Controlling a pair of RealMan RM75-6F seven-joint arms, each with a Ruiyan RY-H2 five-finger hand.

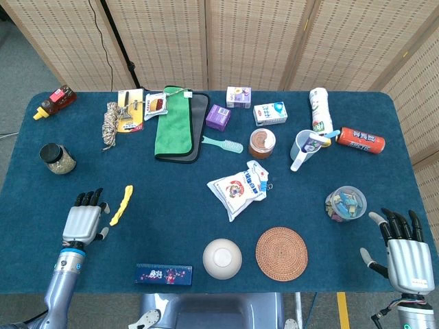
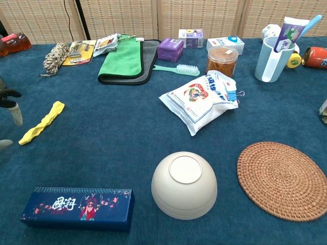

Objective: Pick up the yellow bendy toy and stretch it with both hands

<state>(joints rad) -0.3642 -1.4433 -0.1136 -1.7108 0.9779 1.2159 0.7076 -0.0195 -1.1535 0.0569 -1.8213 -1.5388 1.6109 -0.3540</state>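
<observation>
The yellow bendy toy [image 1: 122, 204] lies flat on the blue tablecloth at the left, a thin wavy strip; the chest view shows the yellow bendy toy [image 2: 42, 122] near its left edge. My left hand [image 1: 82, 218] hovers just left of the toy, fingers spread and empty, a small gap from it. In the chest view only the tips of my left hand [image 2: 9, 104] show at the left edge. My right hand [image 1: 406, 252] sits open at the table's near right corner, far from the toy.
A dark blue pencil box [image 1: 163, 273] lies in front of the toy, with an upturned bowl [image 1: 221, 258] and a woven coaster [image 1: 281, 253] to its right. A snack bag [image 1: 241, 188] sits mid-table. A jar [image 1: 57, 158] stands behind my left hand.
</observation>
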